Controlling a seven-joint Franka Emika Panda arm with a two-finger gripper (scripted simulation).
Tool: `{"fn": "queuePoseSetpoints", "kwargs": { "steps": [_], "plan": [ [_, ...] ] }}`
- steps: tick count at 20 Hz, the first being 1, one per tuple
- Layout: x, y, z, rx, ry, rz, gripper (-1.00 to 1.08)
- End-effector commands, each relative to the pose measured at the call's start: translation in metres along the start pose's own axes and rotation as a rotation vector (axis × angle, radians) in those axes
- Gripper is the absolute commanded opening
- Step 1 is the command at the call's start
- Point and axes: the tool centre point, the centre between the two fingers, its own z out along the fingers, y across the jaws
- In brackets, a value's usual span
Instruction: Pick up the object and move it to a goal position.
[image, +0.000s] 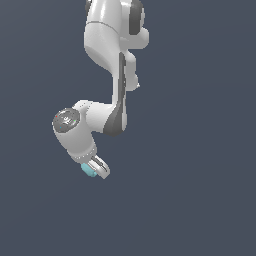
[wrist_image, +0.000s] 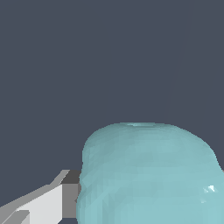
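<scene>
The exterior view looks from well back at the white jointed robot arm (image: 107, 75), which reaches in from the frame's upper edge against a plain dark slate-blue backdrop, taking in most of the arm at once. The wrist view sits very close behind the white gripper (image: 96, 170), so one grey-tipped white finger (wrist_image: 52, 203) and the rounded, faceted light teal lump (wrist_image: 148, 175) fill much of its frame. Both views share the lump (image: 89, 170) and that finger.

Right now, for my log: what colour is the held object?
Light teal-cyan, plain object; wrist view shows it best.
</scene>
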Motion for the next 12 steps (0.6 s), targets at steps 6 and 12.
{"fn": "queuePoseSetpoints", "kwargs": {
  "steps": [6,12],
  "plan": [
    [0.030,0.010,-0.005,0.000,0.000,-0.001,-1.00],
    [0.041,0.014,-0.006,0.000,0.000,-0.001,-1.00]
  ]
}}
